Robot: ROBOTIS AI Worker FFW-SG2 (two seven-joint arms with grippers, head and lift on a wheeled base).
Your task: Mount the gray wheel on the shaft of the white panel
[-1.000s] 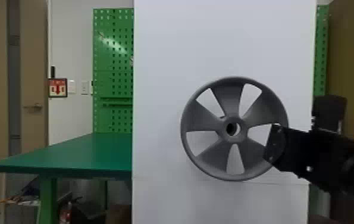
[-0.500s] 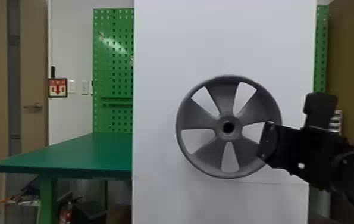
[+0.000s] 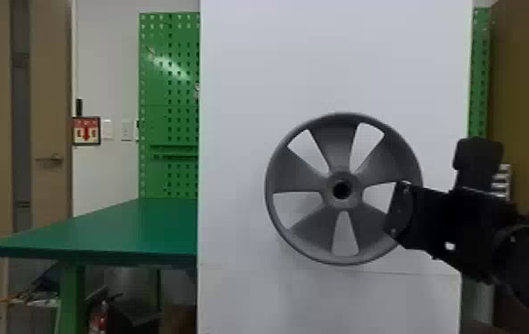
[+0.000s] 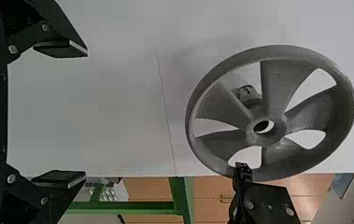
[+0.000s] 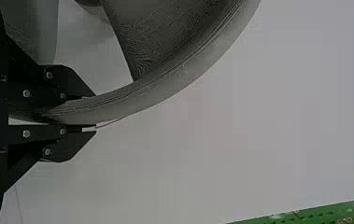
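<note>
We are holding the gray wheel by its rim in the right gripper, whose jaws are closing around the edge alone, while the left gripper is standing wide open and empty, with the wheel sitting beyond its tips. The shaft is showing behind a gap between spokes, so we are risking a jam if we are pushing with the hub off line. That one-sided grip could be letting the wheel twist. We are seeing five broad spokes, an open center hole and fine ridges near the right jaws.
</note>
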